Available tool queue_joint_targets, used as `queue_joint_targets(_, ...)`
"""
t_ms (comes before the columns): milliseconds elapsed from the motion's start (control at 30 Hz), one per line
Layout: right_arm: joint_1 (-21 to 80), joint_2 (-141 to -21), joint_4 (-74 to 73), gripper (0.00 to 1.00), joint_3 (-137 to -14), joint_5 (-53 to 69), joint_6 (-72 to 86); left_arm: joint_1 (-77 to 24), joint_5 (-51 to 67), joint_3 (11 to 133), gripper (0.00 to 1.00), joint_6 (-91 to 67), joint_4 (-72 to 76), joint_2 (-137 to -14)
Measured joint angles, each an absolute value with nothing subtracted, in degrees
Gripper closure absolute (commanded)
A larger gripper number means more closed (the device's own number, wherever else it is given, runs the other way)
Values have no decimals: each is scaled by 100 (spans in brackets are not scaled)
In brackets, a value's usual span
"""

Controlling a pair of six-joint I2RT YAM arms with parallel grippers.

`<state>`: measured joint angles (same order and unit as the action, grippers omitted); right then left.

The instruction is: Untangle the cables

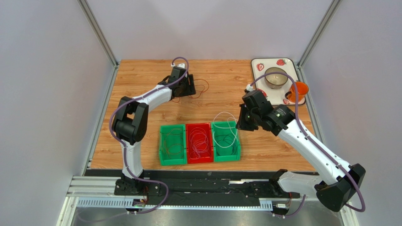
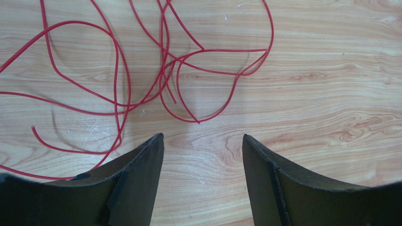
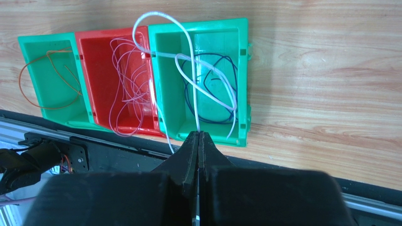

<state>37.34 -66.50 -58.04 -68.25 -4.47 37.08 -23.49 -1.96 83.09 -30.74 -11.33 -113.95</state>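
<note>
Shows left gripper (image 2: 202,137) spread wide over wooden table (image 2: 321,117); finds red cable (image 2: 163,70) sprawled in loose loops just ahead of the fingertips (image 2: 150,148), touching neither; shows right gripper (image 3: 198,135) pressed together, pinching white cable (image 3: 193,70) at the very tips; follows that strand arching forward over green bin (image 3: 243,70), above dark blue cable (image 3: 212,56) coiled inside; places red bin (image 3: 99,42) ahead-left of those fingers.

- left arm (image 1: 141,100): white shells between bulky black joint housings; right arm (image 1: 309,143) built alike
- purple-grey hoses (image 1: 112,123) looped along both; black bases (image 1: 129,186) at the foot
- small green light (image 1: 279,113) near the right wrist
- left gripper (image 2: 203,141): matte black wedge fingers (image 2: 137,181), rough-edged; right gripper (image 3: 198,136): black too, blocky body behind
</note>
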Motion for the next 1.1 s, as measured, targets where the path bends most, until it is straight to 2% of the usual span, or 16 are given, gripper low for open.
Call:
queue_joint_targets(367,3798,-6394,-6184,100,-6875,-655,3815,-2349,-196,8309,30,-3074,-1135,-11395)
queue_joint_targets(567,3848,-6405,-6114,100,-6442,-628,3883,-2349,-196,8309,31,-3074,-1133,-11395)
queue_joint_targets(1100,4143,-7039,-5802,100,-6359,-633,3924,-2349,-196,8309,32,-3072,-1135,-11395)
